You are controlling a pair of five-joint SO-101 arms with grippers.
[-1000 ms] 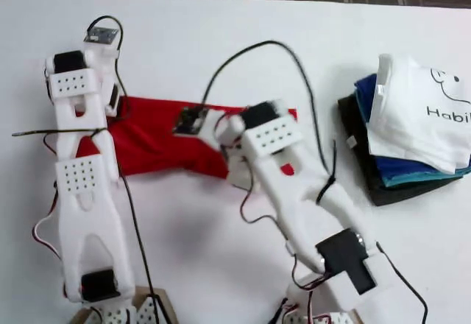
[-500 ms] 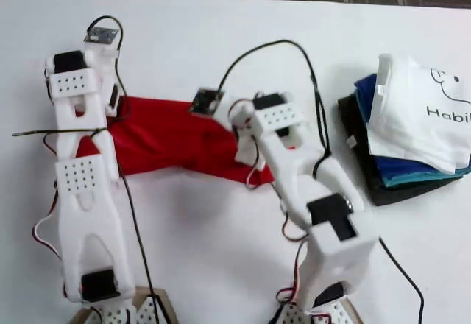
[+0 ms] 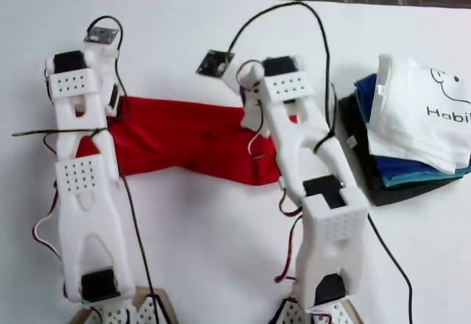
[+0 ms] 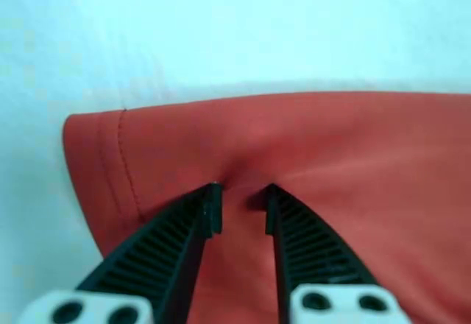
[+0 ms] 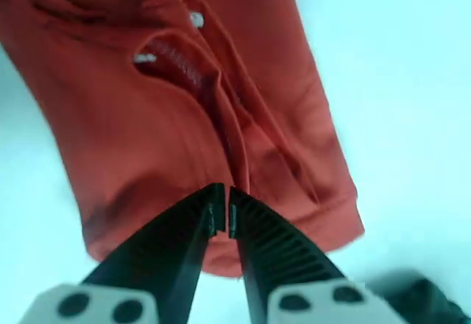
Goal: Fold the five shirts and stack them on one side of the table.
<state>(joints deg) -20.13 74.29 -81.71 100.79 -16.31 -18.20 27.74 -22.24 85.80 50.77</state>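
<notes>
Stretched out long on the bench (image 3: pixel 184 37) beside the stack of folded shirts (image 3: pixel 412 132), not touching it: the red shirt (image 3: pixel 184 136). At the end far from the stack, pinched as a small pucker of cloth between the narrowly parted jaws of the left gripper (image 4: pixel 239 206). At the end nearest the stack, clamped close to the hem by the right gripper (image 5: pixel 221 210), jaws almost closed on a fold.

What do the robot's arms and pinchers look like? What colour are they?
Both the left arm and right arm are chunky white plastic with black motor blocks, dotted hole panels and thin black and red wires. The left gripper and right gripper each have two black, ribbed, pointed fingers on white bases.
</notes>
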